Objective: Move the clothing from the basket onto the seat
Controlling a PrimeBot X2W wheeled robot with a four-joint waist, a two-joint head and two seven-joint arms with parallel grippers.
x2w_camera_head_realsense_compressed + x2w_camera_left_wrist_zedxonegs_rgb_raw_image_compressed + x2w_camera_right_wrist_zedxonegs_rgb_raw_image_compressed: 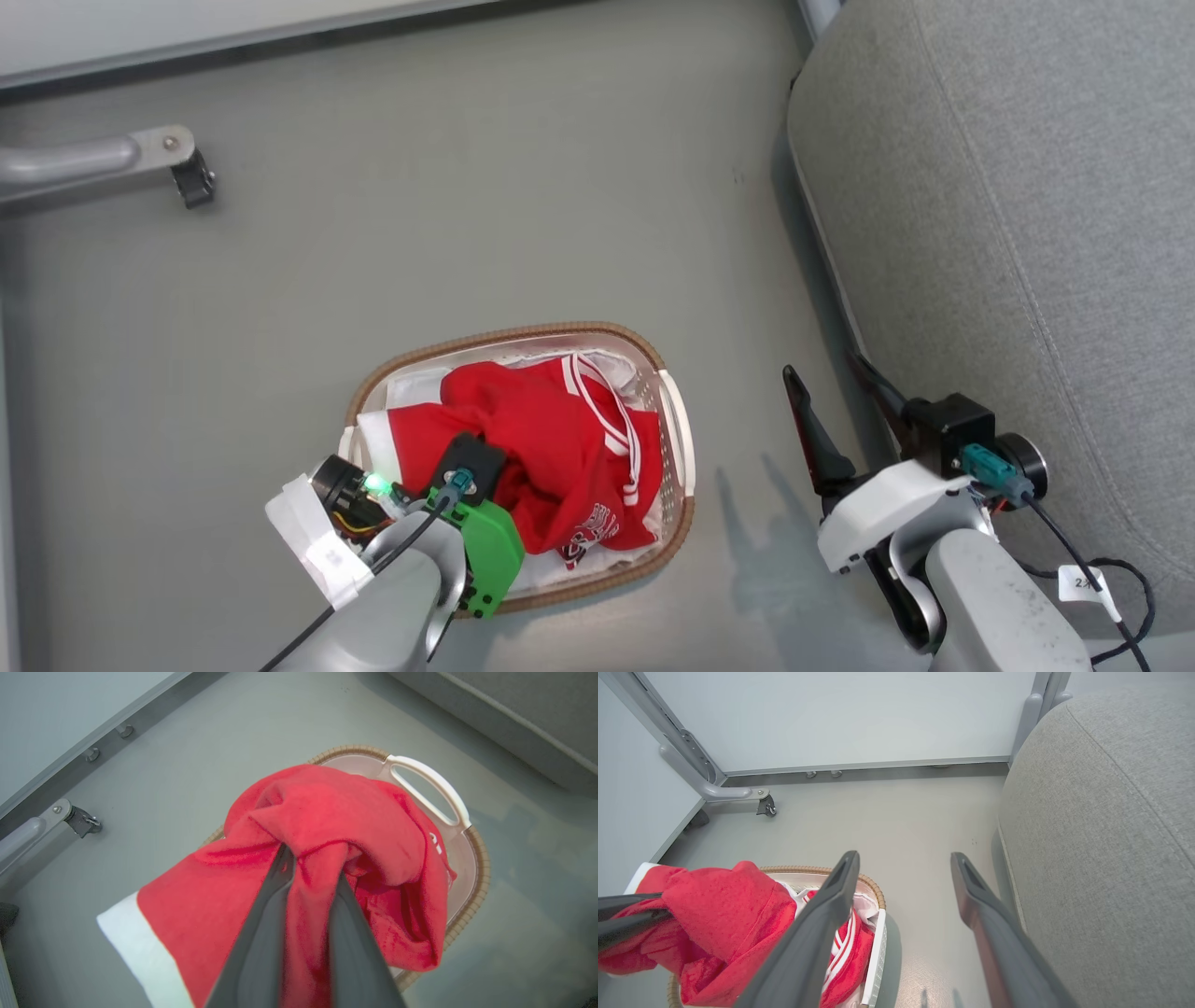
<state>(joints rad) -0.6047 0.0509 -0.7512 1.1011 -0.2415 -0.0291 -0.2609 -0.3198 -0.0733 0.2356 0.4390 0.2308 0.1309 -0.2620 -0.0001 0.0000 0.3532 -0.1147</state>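
L tool point(313, 851) is pinching a bunch of the clothing point(541, 439) just above the basket point(523, 331) on the floor point(467, 187), R tool point(903, 857) is hanging spread near the seat point(1027, 187); narrow grip is risking slipping, w/ trailing fabric possibly catching & dragging the basket.

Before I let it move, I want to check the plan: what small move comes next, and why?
Probably lift the left gripper upward: it is shut on the red clothing, which hangs partly in the basket. The seat lies to its right; the right gripper is open.
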